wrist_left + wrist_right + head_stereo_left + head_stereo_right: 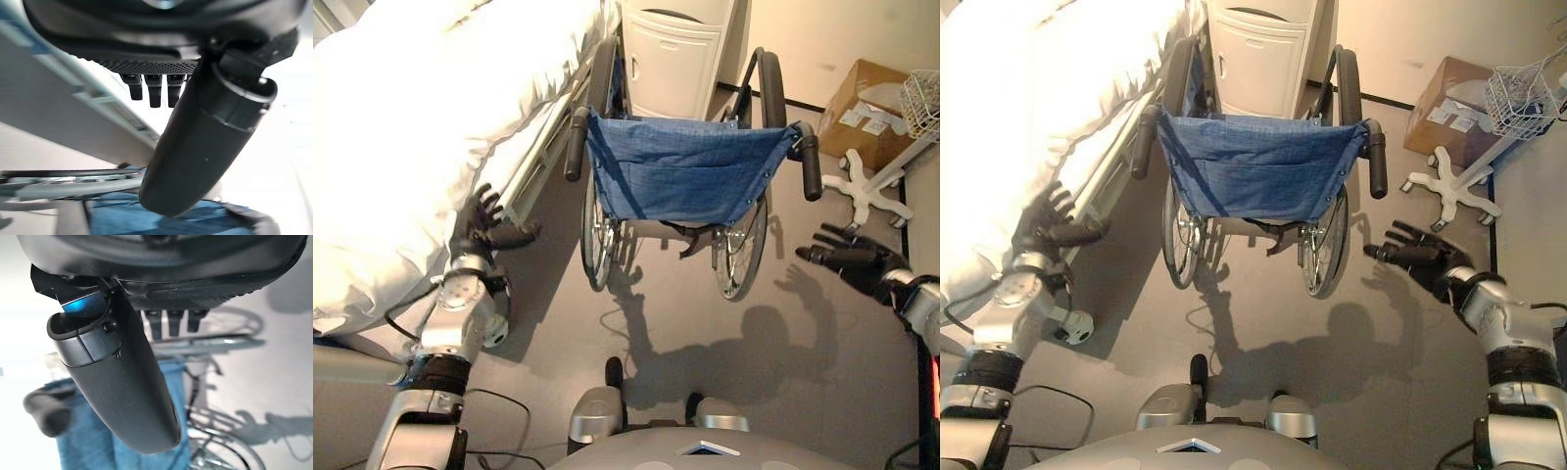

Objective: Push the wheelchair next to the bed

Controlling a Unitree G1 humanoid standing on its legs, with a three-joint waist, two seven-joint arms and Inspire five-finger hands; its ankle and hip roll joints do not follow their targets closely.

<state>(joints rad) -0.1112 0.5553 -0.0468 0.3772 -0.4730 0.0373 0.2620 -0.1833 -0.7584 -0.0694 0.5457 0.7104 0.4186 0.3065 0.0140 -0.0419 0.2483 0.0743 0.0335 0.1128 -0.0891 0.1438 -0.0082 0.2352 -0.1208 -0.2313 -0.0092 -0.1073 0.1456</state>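
Both hands hang free with fingers spread: left hand [481, 227] at nine o'clock beside the bed [401, 147], right hand [855, 260] at four o'clock of the wheelchair [685, 168].

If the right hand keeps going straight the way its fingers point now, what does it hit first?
Probably the blue-backed wheelchair: the open right hand points toward its right rear wheel, below the black push handle. Depth is unclear; it might pass just behind.
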